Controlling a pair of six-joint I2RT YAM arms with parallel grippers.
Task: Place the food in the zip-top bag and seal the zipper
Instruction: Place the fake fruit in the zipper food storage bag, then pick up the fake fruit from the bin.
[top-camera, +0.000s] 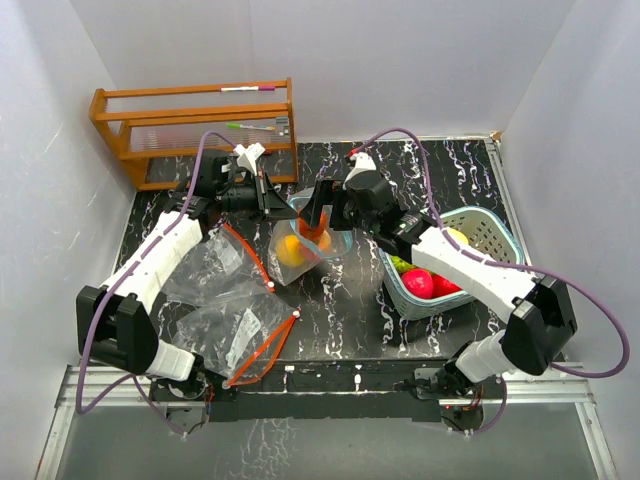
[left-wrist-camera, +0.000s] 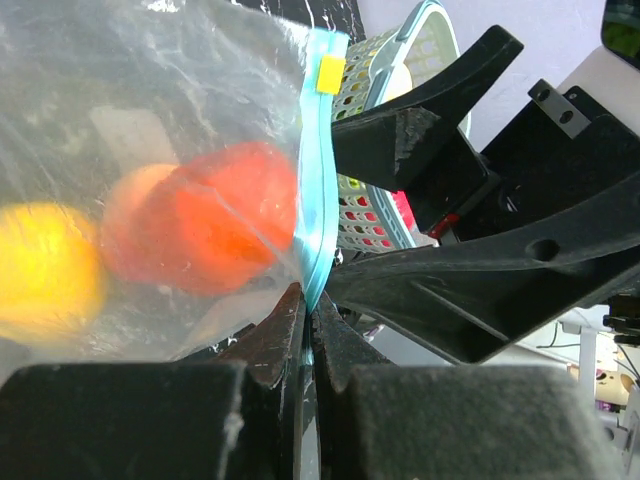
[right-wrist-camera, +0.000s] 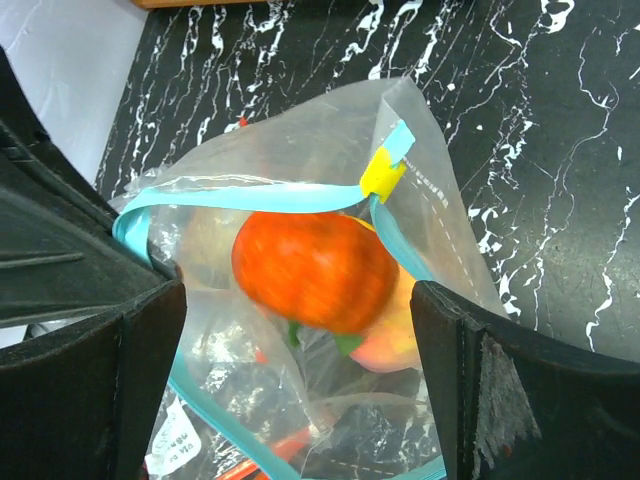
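The left pincer (left-wrist-camera: 308, 300) is clamping the teal zipper rim (left-wrist-camera: 318, 200) of the zip-top bag (right-wrist-camera: 440, 210), seemingly to prop its mouth open, while the right pincer (right-wrist-camera: 298, 295) is hanging spread wide just above that mouth. Inside, an orange toy fruit (right-wrist-camera: 310, 270) is resting against a peach fruit (right-wrist-camera: 395, 350), near a yellow fruit (left-wrist-camera: 40, 270). With more food (top-camera: 418, 283) waiting in the teal basket (top-camera: 490, 232) on the desk (top-camera: 340, 310), sealing looks premature.

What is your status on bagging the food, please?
Left gripper shut on bag rim. Right gripper open over orange fruit inside. More food in basket.
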